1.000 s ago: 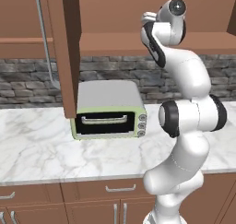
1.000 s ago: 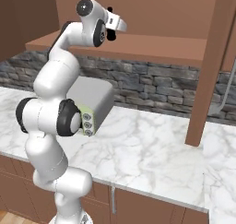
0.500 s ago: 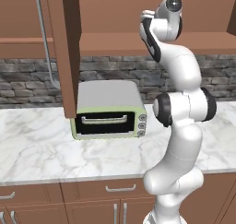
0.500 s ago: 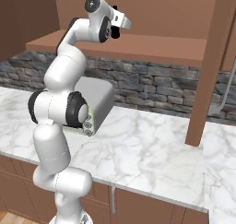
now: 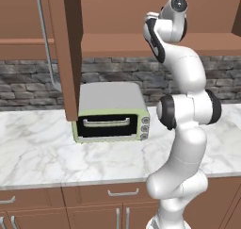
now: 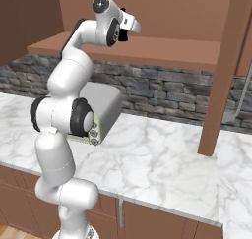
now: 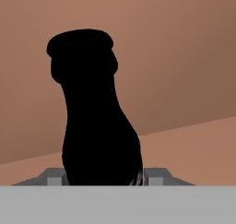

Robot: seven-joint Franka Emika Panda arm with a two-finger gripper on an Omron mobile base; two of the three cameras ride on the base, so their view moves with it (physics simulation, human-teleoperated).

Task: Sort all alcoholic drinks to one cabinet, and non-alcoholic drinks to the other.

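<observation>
From the left base view, my arm [image 5: 186, 129] stands tall at the right and bends at the top toward 9 o'clock. My gripper [image 5: 151, 25] is up high, at the wall cabinet's shelf [image 5: 117, 44]. An open cabinet door [image 5: 66, 49] hangs at 10 o'clock, with a long silver handle [image 5: 43, 35] beside it. Under the door sits a green toaster oven [image 5: 110, 112] on the marble counter [image 5: 47, 152]. A stone wall [image 5: 28, 79] is behind it. I cannot make out the cola bottle here.

From the right base view, my arm [image 6: 69, 120] rises at the left and my hand points toward 3 o'clock, level, over the shelf [image 6: 167, 48]. Something dark [image 6: 122, 34] sits at my gripper [image 6: 127, 29]. The open door [image 6: 224, 71] stands at 3 o'clock, well apart from my hand. The oven [image 6: 101, 110] is partly hidden behind my arm.

In the hand view, the black cola bottle [image 7: 92, 117] rises from between my fingers [image 7: 55, 177]. They are pinching its fat lower part. Its long side runs from 6 to 12 o'clock, tipped a little toward 11, cap end at the top. Brown cabinet wood [image 7: 184, 57] is behind it, and the shelf floor [image 7: 193, 149] is at 4 o'clock.
</observation>
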